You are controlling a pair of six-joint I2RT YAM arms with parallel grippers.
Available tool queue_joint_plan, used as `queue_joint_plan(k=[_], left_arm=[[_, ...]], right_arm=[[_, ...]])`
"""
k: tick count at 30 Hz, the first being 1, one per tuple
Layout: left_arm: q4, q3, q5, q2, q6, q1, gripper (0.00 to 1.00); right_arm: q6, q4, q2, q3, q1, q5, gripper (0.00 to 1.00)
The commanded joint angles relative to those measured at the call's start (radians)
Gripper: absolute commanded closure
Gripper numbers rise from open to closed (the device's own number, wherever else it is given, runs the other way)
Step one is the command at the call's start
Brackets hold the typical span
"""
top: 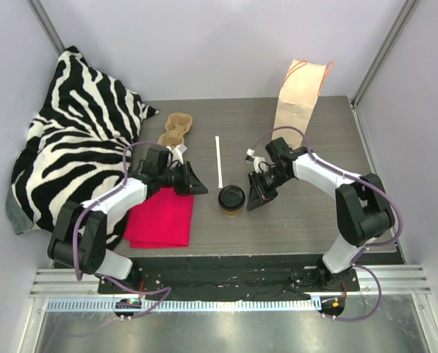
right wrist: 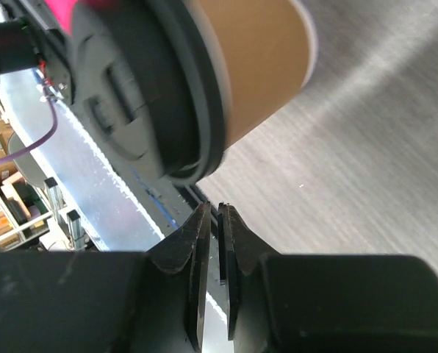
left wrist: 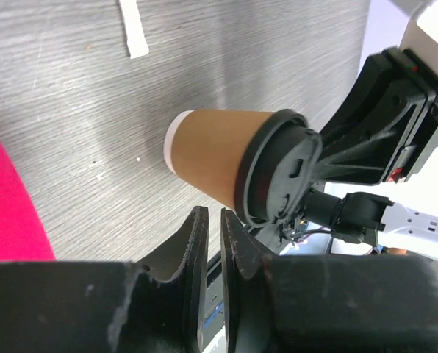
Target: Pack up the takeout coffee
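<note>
Left tool [left wrist: 213, 215] and right tool [right wrist: 214, 209]: jaws barely parted on each, released, grasping nothing. Takeout coffee [top: 231, 200] stands upright on the bench [top: 300, 224] between the two tools, near both. Its long axis is vertical, with the black lid [left wrist: 278, 165] facing up. Red cloth [top: 160, 218] lies beside the left tool.

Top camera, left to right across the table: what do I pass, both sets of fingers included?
Blanket → left fingers → cup → right fingers → bag. The cloth, carrier and straw overlap these, so they are left out.
</note>
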Motion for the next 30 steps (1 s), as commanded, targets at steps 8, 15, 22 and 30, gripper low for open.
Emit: queue_joint_plan(k=[8, 15, 22, 30], left_arm=[[0.020, -0.015, -0.037, 0.027, 0.008, 0.000, 0.85], [0.041, -0.012, -0.063, 0.061, 0.027, 0.000, 0.86], [0.073, -0.008, -0.045, 0.122, 0.027, -0.012, 0.89], [0.196, -0.014, -0.031, 0.190, -0.036, -0.097, 0.92]], right_arm=[[0.030, 0.075, 0.113, 0.157, 0.002, 0.029, 0.83], [0.056, 0.103, 0.187, 0.236, 0.004, 0.021, 0.83], [0.084, 0.121, 0.231, 0.312, -0.006, 0.021, 0.83], [0.075, 0.083, 0.201, 0.306, -0.093, 0.033, 0.82]])
